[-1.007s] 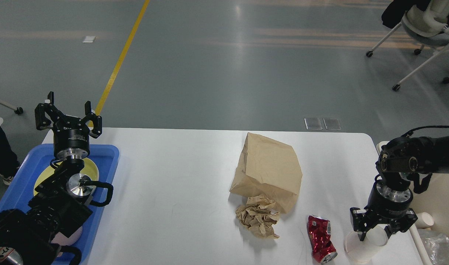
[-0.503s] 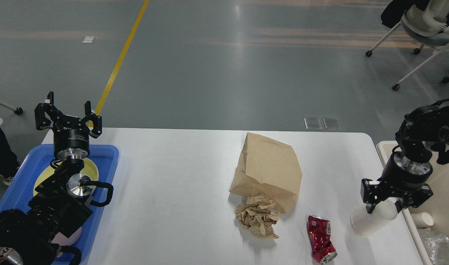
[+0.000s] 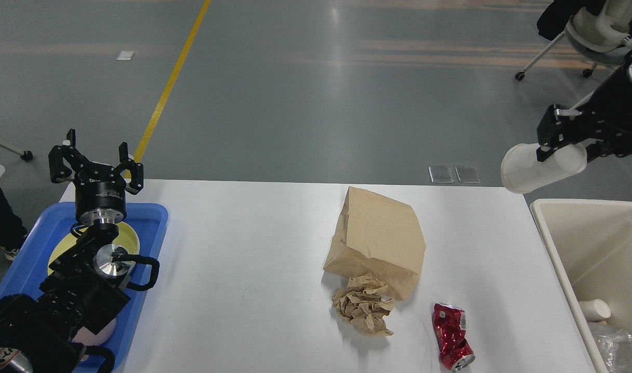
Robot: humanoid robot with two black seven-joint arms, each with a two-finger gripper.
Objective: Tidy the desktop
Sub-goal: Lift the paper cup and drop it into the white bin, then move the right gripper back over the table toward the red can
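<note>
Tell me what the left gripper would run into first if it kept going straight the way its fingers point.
Probably nothing. The left gripper is open, fingers aimed up and away past the far edge of the desktop, above the blue tray. Only bare floor shows that way, though depth is hard to judge.

White desktop (image 3: 253, 248), rounded corners, flat, spanning view.

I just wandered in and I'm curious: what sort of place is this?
Probably a robot test hall or lab, not a home. The smooth grey floor has a yellow painted line, a wheeled office chair stands at the side, and staged rubbish lies on the desktop.
</note>
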